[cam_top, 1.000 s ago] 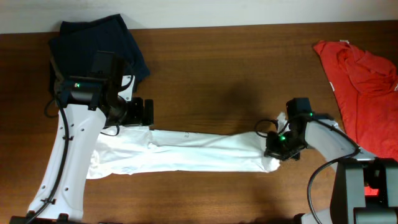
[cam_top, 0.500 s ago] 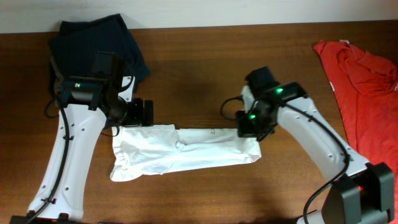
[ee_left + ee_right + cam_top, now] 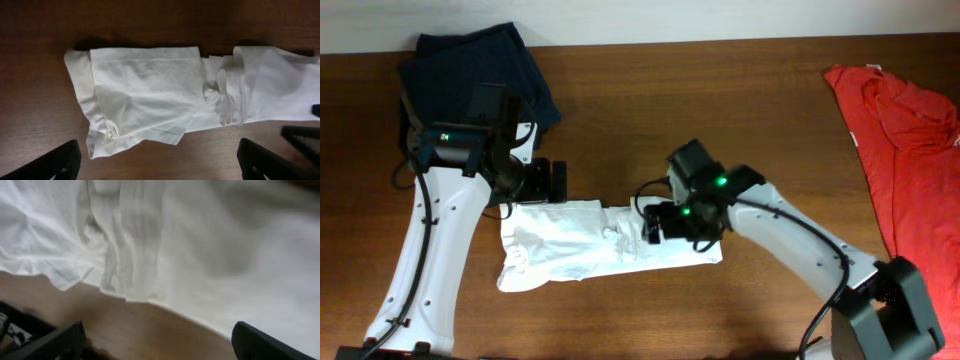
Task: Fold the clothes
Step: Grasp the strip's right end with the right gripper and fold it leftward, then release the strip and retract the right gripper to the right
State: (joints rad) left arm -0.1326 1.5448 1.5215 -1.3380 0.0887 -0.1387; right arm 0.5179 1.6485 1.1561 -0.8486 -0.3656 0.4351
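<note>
The clothes are a white thin T-shirt (image 3: 590, 245) lying as a long, narrow, crumpled bundle on the brown table, its right part doubled back over the middle. My left gripper (image 3: 552, 182) hovers open just beyond the shirt's back-left edge. In the left wrist view the shirt (image 3: 145, 95) lies ahead of that gripper (image 3: 162, 165), and the shirt's near edge and bare wood show between its fingers. My right gripper (image 3: 652, 224) is low over the shirt's folded right half, open. In the right wrist view the white fabric (image 3: 200, 245) fills the frame above the gripper (image 3: 160, 342), which holds nothing.
A navy garment (image 3: 480, 70) lies at the back left corner, behind the left arm. A red-orange shirt (image 3: 910, 130) is spread along the right edge. Bare wood (image 3: 650, 110) shows behind the white shirt and in front of it.
The right gripper carried the shirt's right end leftward over its middle, shortening the bundle, then opened and let it go. The left arm has not moved.
</note>
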